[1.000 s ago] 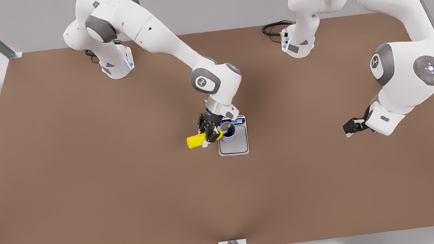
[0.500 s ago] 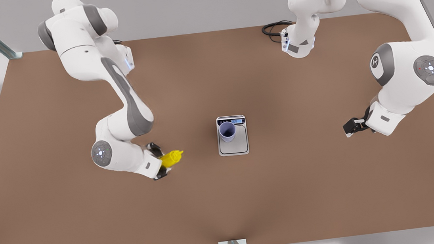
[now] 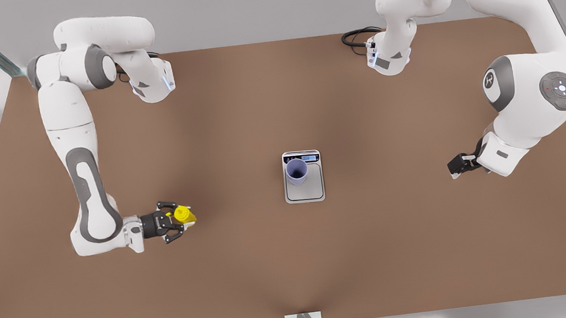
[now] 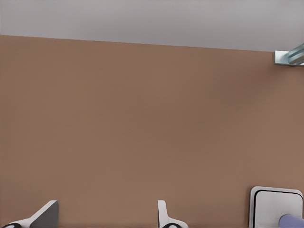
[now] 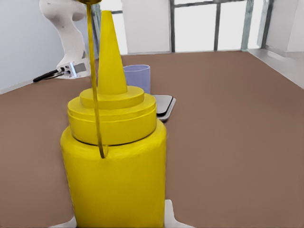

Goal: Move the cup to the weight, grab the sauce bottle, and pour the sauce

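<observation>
The bench [image 3: 272, 264] has a flat, matte brown top.

**Weight.** The weight [image 3: 304, 188] is a flat silver rectangle with rounded corners. It lies at the middle of the bench. It has a grey square platform, and a dark control strip with a small blue display at its far end.

**Cup.** The cup [image 3: 297, 172] is a smooth, lavender, tapered tumbler with no handle. It stands upright on the platform, against the control strip end.

**Sauce bottle.** The sauce bottle [image 3: 184, 215] is a glossy yellow cylinder with a stepped cap and a pointed conical nozzle. It stands upright toward the bench's edge at the front view's left, well apart from the weight. In the right wrist view a thin yellow strand [image 5: 95, 95] hangs in front of the sauce bottle.

**Right gripper.** The right gripper [image 3: 170, 222] lies level with the bench, with its fingers spread on either side of the bottle body.

**Left gripper.** The left gripper [image 3: 454, 167] waits near the bench's edge at the front view's right. Its pale fingertips [image 4: 45, 214] are parted, with only bare bench between them.
</observation>
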Controlling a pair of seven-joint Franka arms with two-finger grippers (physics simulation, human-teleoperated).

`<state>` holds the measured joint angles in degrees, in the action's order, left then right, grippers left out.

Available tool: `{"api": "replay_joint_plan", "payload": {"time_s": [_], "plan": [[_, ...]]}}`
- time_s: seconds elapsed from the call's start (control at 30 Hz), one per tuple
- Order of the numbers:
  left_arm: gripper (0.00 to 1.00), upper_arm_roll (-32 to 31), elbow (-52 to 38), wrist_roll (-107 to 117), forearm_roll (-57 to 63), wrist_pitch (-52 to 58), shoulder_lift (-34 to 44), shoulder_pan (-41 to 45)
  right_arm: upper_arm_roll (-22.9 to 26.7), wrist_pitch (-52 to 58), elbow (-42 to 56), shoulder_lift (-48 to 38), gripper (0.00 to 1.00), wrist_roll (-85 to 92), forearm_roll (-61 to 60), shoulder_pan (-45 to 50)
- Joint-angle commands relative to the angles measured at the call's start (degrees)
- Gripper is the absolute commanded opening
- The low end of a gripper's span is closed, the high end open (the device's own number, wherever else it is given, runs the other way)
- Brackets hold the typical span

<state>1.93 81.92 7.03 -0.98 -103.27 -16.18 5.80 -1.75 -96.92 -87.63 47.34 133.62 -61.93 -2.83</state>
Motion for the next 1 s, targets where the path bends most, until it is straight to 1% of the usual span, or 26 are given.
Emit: {"api": "replay_joint_plan", "payload": {"time_s": [0.0,0.07,0.4,0.43,0.47,0.5,0.97], "plan": [[1.00,0.0,0.0,0.0,0.0,0.0,0.0,0.0,0.0,0.0,0.1,0.4,0.58,0.4,-0.4,0.0],[1.00,0.0,-0.9,0.0,0.2,0.0,-0.1,0.0,-0.1,-0.1,0.6,1.9,0.58,1.7,-2.1,0.2],[1.00,0.0,-0.9,-0.1,0.4,0.0,-0.3,0.0,-0.1,-1.8,0.6,4.4,0.60,2.8,-1.9,0.0],[1.00,-0.1,-0.9,-0.1,0.4,0.0,-0.3,0.0,-0.1,-1.8,0.5,4.4,0.65,2.8,-1.9,0.0],[1.00,-0.1,-0.9,-0.1,0.4,0.0,-0.3,0.0,-0.1,-1.8,0.5,4.4,0.85,2.7,-1.9,0.0],[1.00,-0.1,-0.9,0.0,0.4,0.0,-0.3,0.0,-0.1,-1.7,0.5,4.4,1.00,2.7,-1.9,0.0],[1.00,0.0,-0.9,-0.1,0.4,0.0,-0.3,0.0,-0.1,-1.2,0.3,4.3,1.00,2.7,-1.6,-0.5]]}}
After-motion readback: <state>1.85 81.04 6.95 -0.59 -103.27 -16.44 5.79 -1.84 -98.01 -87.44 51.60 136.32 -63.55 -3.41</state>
